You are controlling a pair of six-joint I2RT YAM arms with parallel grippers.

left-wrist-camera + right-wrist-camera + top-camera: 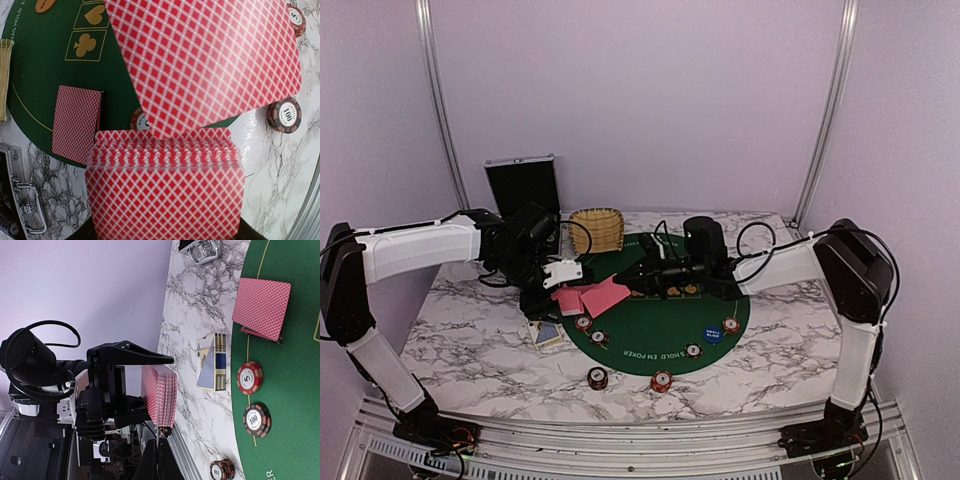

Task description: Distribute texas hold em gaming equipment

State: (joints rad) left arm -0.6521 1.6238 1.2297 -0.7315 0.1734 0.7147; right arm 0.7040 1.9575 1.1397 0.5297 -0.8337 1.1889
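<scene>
- Left wrist view first: the deck point(165, 190) of red-backed cards fills the bottom of the frame, slightly fanned. It is clamped in my left pincer point(144, 390), whose fingers are held fairly wide apart by it, and it is held in the air over the left rim of the green mat point(660, 325).
- One loose card point(205, 65) hangs tilted just above the deck, back up, overlapping the deck's far edge.
- From the top view, that card's far end meets the tip of my right pincer point(636, 282). Its jaws are pressed together on the card, though the fingertips are too dark for me to make out.
- Another face-down card point(77, 125) lies on the mat near its left rim, right beside the deck in the left wrist view.
- A "5" chip point(249, 378) sits on the mat's border line.
- A "100" chip point(284, 114) rests on the marble just beside the mat.
- The blue marker disc point(713, 334) lies on the mat's right part.
- The orange disc point(45, 5) lies near the printed suit boxes.
- A blue card box point(211, 362) lies flat on the marble table point(470, 340), just beside the mat's left edge.
- The wicker basket point(596, 230) and the black case point(523, 185) stand at the far side.
</scene>
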